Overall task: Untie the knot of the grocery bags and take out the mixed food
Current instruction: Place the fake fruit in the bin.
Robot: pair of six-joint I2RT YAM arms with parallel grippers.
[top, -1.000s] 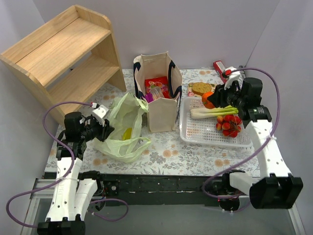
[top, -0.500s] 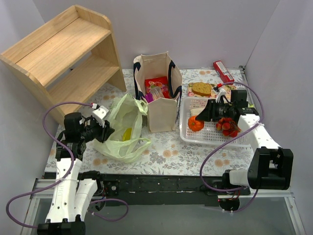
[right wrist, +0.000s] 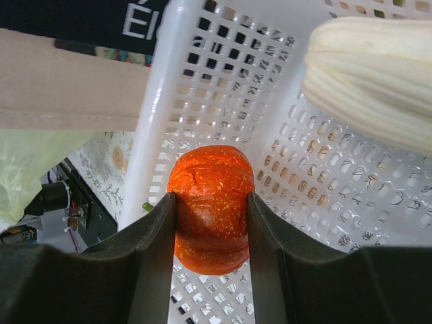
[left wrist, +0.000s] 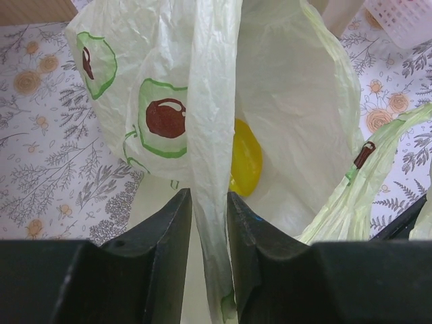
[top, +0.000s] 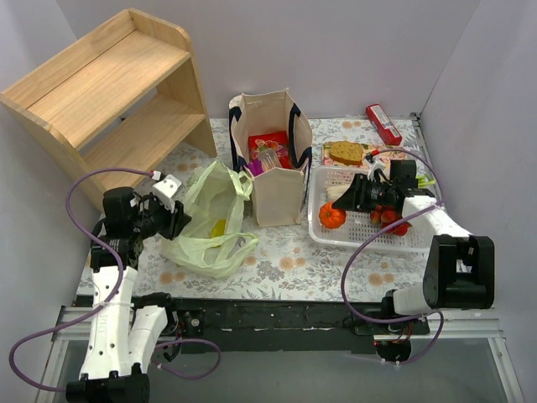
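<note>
A: Where does the pale green plastic bag (top: 201, 210) lie?

B: Seen from overhead, at about eight o'clock on the table (top: 294, 267). It is slumped just beside the canvas tote (top: 277, 191), which stands upright near the middle with its navy straps.

A: How does the bag look?

B: It is thin, crinkled and half see-through, printed with avocado halves (left wrist: 165, 118). Its mouth gapes. One handle loop stands up at twelve o'clock of the bag and the other lies flat at five o'clock. A yellow rounded item (left wrist: 244, 156) shows through the film inside.

A: And the left gripper (left wrist: 208, 196)?

B: It is at nine o'clock of the bag, part open at a hanging fold of the film. The fold runs down between the fingers.

A: The right gripper (right wrist: 210, 197)?

B: It is clenched on the orange fruit (right wrist: 209, 223), a round one with speckled skin, low in the white basket (right wrist: 152, 142) at its eight o'clock side. I cannot tell whether the fruit touches the basket floor.

A: What other food is there?

B: A pale ribbed vegetable (right wrist: 364, 74) lies at one o'clock of the fruit. The strawberries (top: 390, 217) are at three o'clock of it, and the biscuit (top: 346, 152) is beyond the basket at twelve. A red packet (top: 268, 140) and a clear bottle (top: 268, 158) sit in the tote.
</note>
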